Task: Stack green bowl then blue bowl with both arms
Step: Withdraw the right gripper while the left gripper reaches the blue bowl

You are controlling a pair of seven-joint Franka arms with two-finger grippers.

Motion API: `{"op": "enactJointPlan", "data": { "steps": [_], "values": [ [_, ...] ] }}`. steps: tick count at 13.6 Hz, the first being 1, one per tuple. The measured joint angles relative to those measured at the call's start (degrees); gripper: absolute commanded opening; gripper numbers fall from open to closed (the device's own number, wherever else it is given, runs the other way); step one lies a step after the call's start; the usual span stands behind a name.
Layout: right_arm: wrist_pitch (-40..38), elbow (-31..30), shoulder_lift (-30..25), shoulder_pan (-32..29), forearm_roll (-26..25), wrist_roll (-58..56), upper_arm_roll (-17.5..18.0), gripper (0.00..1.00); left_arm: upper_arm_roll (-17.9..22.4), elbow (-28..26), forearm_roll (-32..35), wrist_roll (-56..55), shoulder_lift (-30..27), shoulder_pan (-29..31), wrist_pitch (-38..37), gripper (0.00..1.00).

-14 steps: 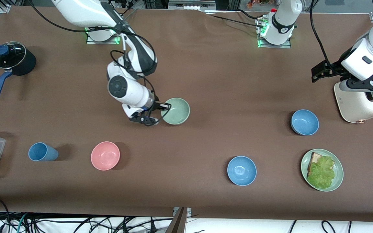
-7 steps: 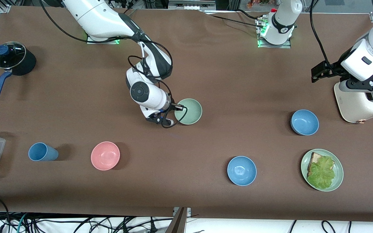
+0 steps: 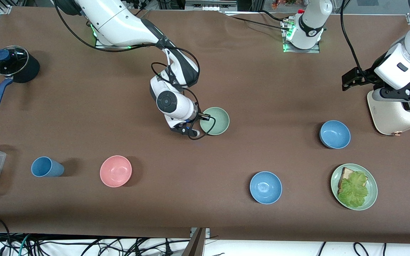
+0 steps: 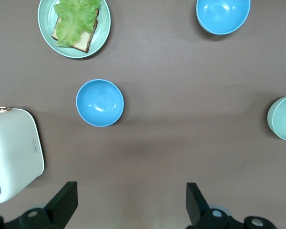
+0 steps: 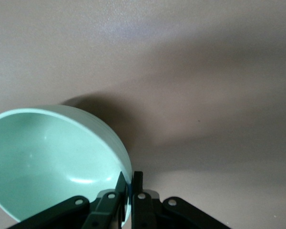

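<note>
— Near the middle of the surface, pinching the green bowl (image 3: 216,121) by its rim with the right end effector (image 3: 201,125). Fingers (image 5: 138,190) pressed together on the thin wall, one inside, one outside. Tipped, going by the right wrist view, with a shadow underneath. Hard to say whether fully clear of the surface.

— And the left end effector (image 4: 128,205)?

— Waiting, spread wide and empty, up over the surface just beside the toaster (image 3: 397,113).

— Biggest worry from here?

— Probably a slip. Only an edge grip, with the whole bowl hanging off to one side. Likely to swivel between the pads or drop out on any jerk.

— Anything at the set-down?

— Needs to land flat and open side up to serve as the base. Let go while tipped, and apt to rock or skate away.

— And on the blue side?

— Two look-alikes. One blue bowl (image 3: 335,134) near the toaster, close under the left end effector. A second blue bowl (image 3: 266,187) nearer the front camera, beside the plate (image 3: 373,193) of bread and lettuce. Easy to reach for the wrong one. Also a chance of the two arms crowding each other over the stack.
</note>
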Motion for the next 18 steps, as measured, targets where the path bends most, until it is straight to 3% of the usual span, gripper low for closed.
{"op": "enactJointPlan", "data": {
  "steps": [1,6,11,14,18],
  "values": [
    [0.00,0.28,0.00,-0.08,0.00,0.00,-0.12,0.99,0.00,0.00,0.00,0.00,0.12,0.00,0.00,1.00],
    [-2.52,4.42,-0.38,-0.82,-0.56,-0.84,-0.86,0.99,0.00,0.00,0.00,0.00,0.70,0.00,0.00,1.00],
    [-19.35,9.01,-6.17,-8.59,-8.97,-17.98,-2.38,0.99,0.01,0.02,0.00,0.00,1.45,0.00,0.31,1.00],
    [-25.68,9.03,-10.66,-11.93,-9.37,-31.61,-7.71,0.99,0.01,0.10,0.00,0.00,1.62,0.00,0.34,1.00],
    [-28.82,9.01,-12.25,-12.16,-9.41,-45.19,-15.92,0.99,0.01,0.12,0.00,0.00,1.67,0.00,0.34,1.00]
  ]
}}
